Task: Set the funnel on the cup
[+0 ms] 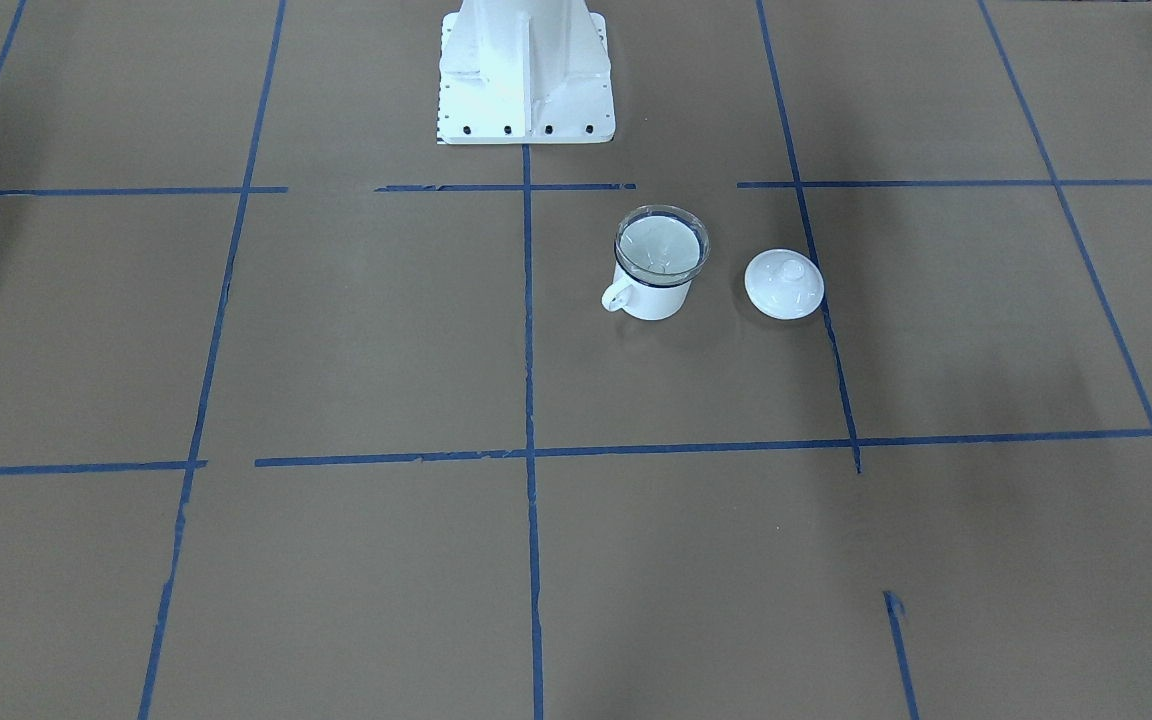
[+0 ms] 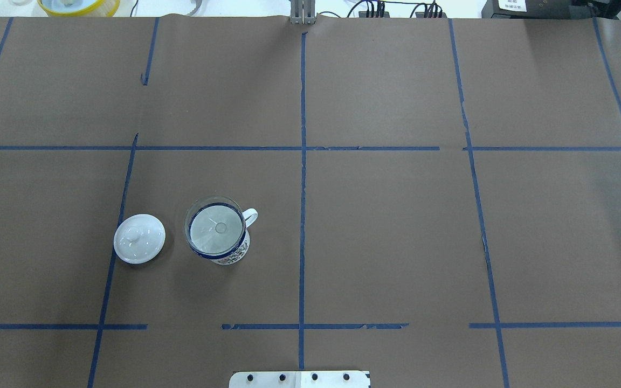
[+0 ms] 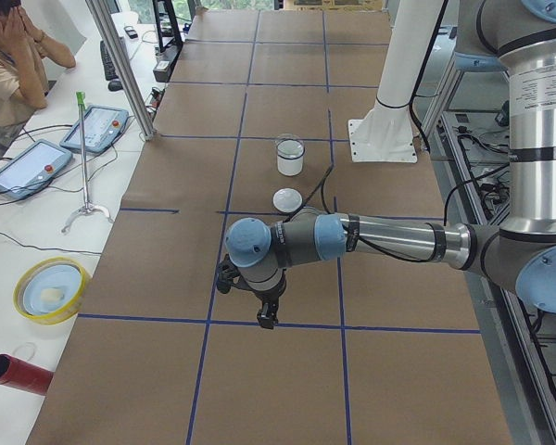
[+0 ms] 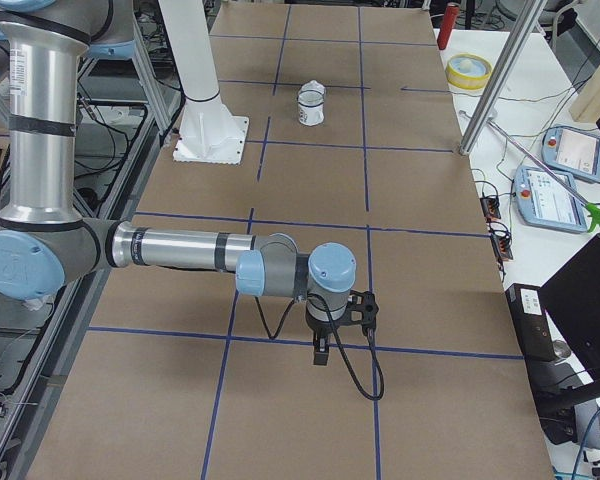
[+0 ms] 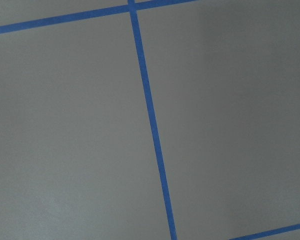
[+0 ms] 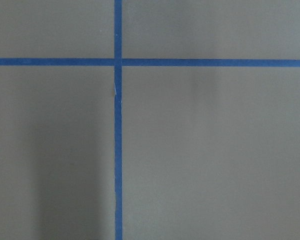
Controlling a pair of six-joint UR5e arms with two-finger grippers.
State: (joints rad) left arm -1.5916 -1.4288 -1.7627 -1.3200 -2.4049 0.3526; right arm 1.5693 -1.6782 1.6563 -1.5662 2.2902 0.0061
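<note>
Funnel [image 2: 216, 226] is seated in the cup [image 2: 233, 256]. Its clear rim rests on the mug's dark blue lip with the spout down inside, and from overhead it looks centred and level. The cup stands on the tabletop [image 2: 397, 242], in the robot's left half, handle turned toward the middle tape line. The white knobbed lid [image 2: 139, 238] lies just beside the cup on its outer side, not touching. I'd guess it sits there so the mouth is free for the funnel.

Left claw [image 3: 267, 321] hangs pointing down over bare tabletop, well apart from the cup. Only the side camera shows it, but it is wide open. Right claw [image 4: 322, 354] is posed the same way at the opposite end, and it is wide open too. Both wrist cameras show only brown paper and blue tape.

Judgement: the placement looks done. The arms probably sit out there so nothing brushes the funnel. It rests by its rim alone, so a knock could tip it.
</note>
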